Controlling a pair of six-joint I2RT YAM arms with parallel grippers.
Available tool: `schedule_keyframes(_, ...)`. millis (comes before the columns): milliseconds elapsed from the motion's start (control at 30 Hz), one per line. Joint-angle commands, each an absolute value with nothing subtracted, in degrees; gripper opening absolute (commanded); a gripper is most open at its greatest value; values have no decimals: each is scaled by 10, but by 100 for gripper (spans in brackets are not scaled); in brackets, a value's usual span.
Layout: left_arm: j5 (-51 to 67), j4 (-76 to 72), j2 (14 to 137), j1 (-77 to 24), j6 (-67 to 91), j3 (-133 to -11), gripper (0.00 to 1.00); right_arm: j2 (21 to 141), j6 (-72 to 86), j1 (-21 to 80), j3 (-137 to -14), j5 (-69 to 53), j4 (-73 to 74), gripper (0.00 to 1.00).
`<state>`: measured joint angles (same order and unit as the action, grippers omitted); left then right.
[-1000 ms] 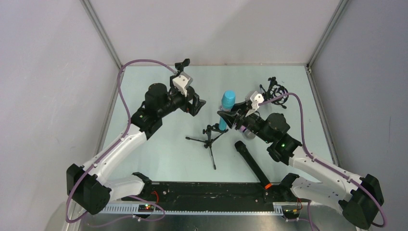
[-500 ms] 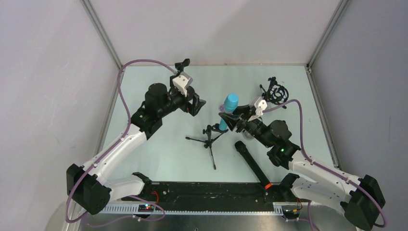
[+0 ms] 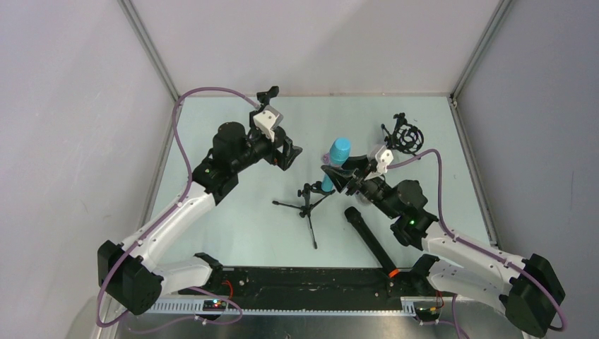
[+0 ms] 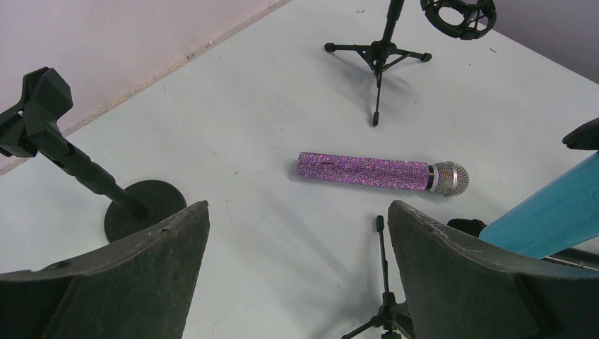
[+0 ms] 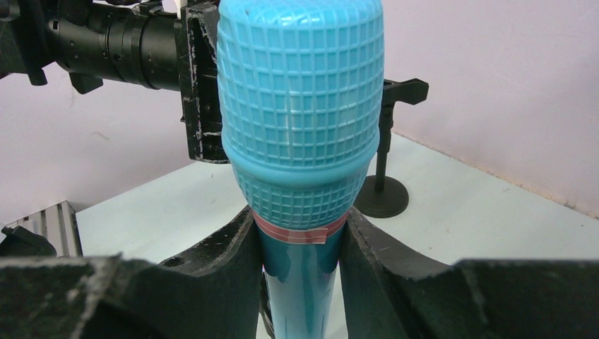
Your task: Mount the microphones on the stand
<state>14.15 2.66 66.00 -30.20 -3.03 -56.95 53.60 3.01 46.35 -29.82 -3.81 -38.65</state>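
The light blue microphone stands tilted over the small black tripod stand. My right gripper is shut on its body just below the gridded head. Its lower end sits by the stand's clip; I cannot tell if it is seated. The purple glittery microphone lies flat on the table, and the top view shows only its ends. The black microphone with an orange ring lies near the front. My left gripper is open and empty, hovering left of the blue microphone, with its fingertips wide apart.
A tripod stand with a ring shock mount is at the back right. A round-base stand with a clip is at the back left, and it also shows in the left wrist view. The black rail runs along the near edge.
My right arm has shifted a little toward the near side and the blue microphone's head has moved slightly right with it. The left arm has not moved.
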Motion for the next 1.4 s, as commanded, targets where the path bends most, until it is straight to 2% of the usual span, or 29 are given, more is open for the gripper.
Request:
schedule_keyframes(0, 143, 9, 652, -299, -40, -564, 100, 567, 23, 469, -259, -23, -297, 0)
schedule_keyframes(867, 143, 9, 649, -300, -41, -563, 100, 611, 38, 493, -194, 0, -341, 0)
schedule_keyframes(1367, 144, 8, 645, -300, -44, -563, 100, 642, 54, 527, -161, 88, -363, 0)
